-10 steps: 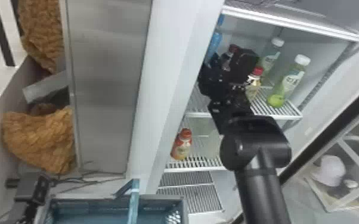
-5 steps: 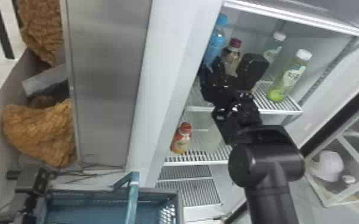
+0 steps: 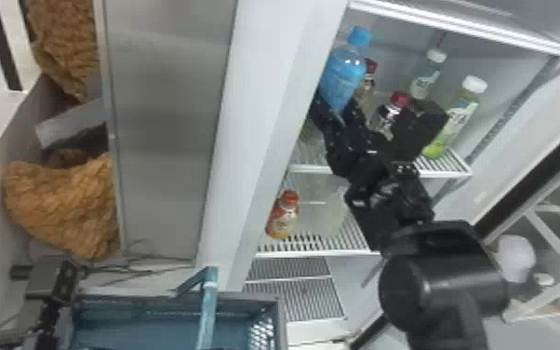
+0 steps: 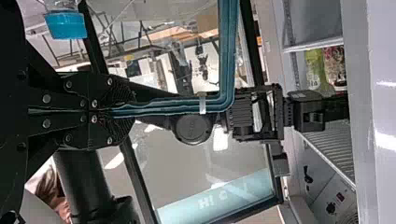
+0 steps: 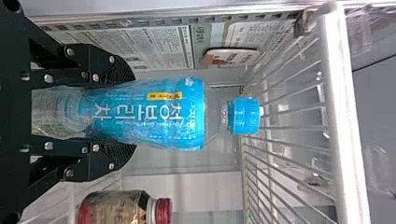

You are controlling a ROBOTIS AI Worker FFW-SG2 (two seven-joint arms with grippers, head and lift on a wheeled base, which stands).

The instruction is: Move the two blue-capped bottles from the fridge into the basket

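Observation:
My right gripper (image 3: pixel 337 109) is inside the fridge, its fingers around the lower part of a blue-capped bottle (image 3: pixel 342 77). From the right wrist view, the right gripper (image 5: pixel 133 112) presses both sides of that bottle (image 5: pixel 154 114). My left gripper (image 3: pixel 52 281) shows as a black housing at the lower left, fingertips hidden. The left gripper (image 4: pixel 112 112) is shut on the basket's teal handle (image 4: pixel 173 107). Next to it is another blue cap (image 4: pixel 66 25); what it stands on is hidden. The basket (image 3: pixel 172 305) sits at the bottom edge.
Around the right gripper stand red-capped bottles (image 3: pixel 399 100) and white-capped ones (image 3: pixel 460 111). A red-orange bottle (image 3: pixel 284 216) is on the shelf below. The fridge's left wall (image 3: pixel 265 93) is close beside the held bottle, and a wire rack (image 5: pixel 345 116) lies beyond its cap.
The right gripper has shifted to the right and slightly toward me. The blue-capped bottle has moved a little right with it and leans more. Bottles behind it are differently covered by the arm.

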